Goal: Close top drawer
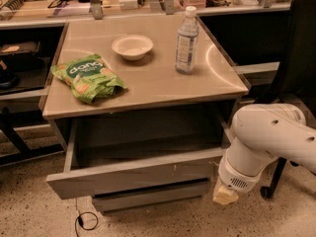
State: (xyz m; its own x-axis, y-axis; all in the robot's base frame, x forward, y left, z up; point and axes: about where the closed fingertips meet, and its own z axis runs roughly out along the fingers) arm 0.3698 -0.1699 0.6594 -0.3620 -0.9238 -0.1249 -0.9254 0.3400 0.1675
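The wide grey top drawer [133,174] sticks out at lower middle. It looks stiff and heavy; push its flat front. The cream end effector [225,195] hangs lower right; spread or pressed together, I cannot tell.

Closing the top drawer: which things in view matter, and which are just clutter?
Job:
- top drawer, open
- gripper, low by the drawer front's right end

Lying about:
- chip bag, bowl and water bottle, all on the tabletop
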